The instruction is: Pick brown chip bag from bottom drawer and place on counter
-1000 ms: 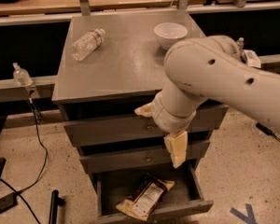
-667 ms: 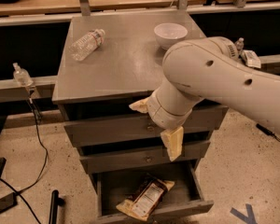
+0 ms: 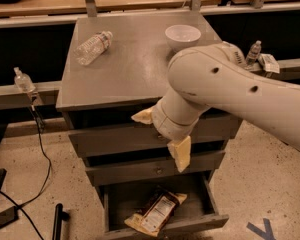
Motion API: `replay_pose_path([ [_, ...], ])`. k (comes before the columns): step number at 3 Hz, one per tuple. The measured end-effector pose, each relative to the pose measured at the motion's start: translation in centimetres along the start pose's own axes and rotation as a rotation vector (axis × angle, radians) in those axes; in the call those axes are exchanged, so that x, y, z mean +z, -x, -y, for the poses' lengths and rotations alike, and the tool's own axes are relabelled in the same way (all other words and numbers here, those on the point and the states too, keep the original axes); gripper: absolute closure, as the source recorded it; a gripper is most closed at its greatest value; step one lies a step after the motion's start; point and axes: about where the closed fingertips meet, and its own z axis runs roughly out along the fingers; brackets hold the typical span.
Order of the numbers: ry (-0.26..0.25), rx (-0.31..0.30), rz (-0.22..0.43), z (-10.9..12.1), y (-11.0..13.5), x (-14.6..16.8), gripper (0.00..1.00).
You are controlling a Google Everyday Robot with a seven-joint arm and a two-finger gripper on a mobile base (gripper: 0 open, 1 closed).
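Note:
The brown chip bag (image 3: 157,211) lies flat in the open bottom drawer (image 3: 212,219), dark with pale edges and a white label panel. My gripper (image 3: 161,135) hangs in front of the upper drawers, well above the bag and a little right of it. Its two cream fingers (image 3: 180,154) are spread apart and hold nothing. The large white arm crosses in from the right and hides the right part of the cabinet front. The grey counter (image 3: 125,69) is the cabinet's top.
A white bowl (image 3: 182,36) and a clear water bottle (image 3: 92,47) lying on its side rest on the counter. Two shut drawers (image 3: 115,140) sit above the open one. A black cable (image 3: 40,149) and dark objects lie on the floor at left.
My gripper and arm have shifted slightly to the left in front of the drawers. The chip bag has not moved.

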Motion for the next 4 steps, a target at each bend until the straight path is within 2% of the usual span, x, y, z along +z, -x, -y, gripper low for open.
replay_pose_path([
  [1, -0.078, -0.146, 0.151, 1.5, 3.8, 5.3, 0.0],
  [2, -0.163, -0.367, 0.221, 3.5, 7.6, 9.6, 0.0],
  [3, -0.176, -0.449, 0.214, 3.6, 7.6, 9.6, 0.0],
  [4, -0.101, -0.45, 0.181, 3.0, 7.2, 10.3, 0.0],
])
